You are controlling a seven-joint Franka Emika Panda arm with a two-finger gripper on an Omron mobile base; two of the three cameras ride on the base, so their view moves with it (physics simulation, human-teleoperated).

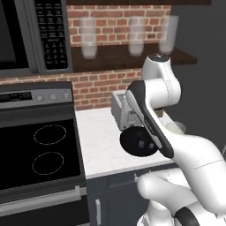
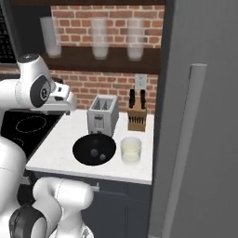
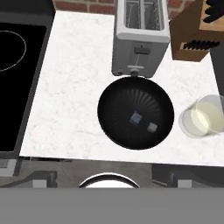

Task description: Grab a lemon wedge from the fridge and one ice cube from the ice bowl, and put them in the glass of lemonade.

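On the white speckled tabletop (image 2: pixel 60 153), the wide, shallow, round black ice bowl (image 2: pixel 94 150) sits directly in front of a silver two-slot toaster (image 2: pixel 102 114), its rim just about touching the toaster's front face in the hand view. Two small pale ice cubes (image 3: pixel 136 118) lie apart from each other near the bowl's middle. Just beside the bowl, toward the fridge, stands the short, wide clear glass of lemonade (image 2: pixel 131 149) holding pale yellowish liquid, and behind it a wooden knife block (image 2: pixel 137 118) with dark handles rests against the red brick wall (image 2: pixel 107 83). The tall dark grey fridge (image 2: pixel 204 46) with its long pale vertical bar handle (image 2: pixel 183 148) stands shut at the tabletop's end (no lemon wedge can be seen). A black stove top (image 1: pixel 39 154) borders the other side, under a dark microwave (image 1: pixel 31 35); three tall frosted glasses (image 2: pixel 100 37) line a dark shelf above. The white arm's end effector (image 2: pixel 65 103) hangs high above the tabletop near the stove side, released and grasping nothing.
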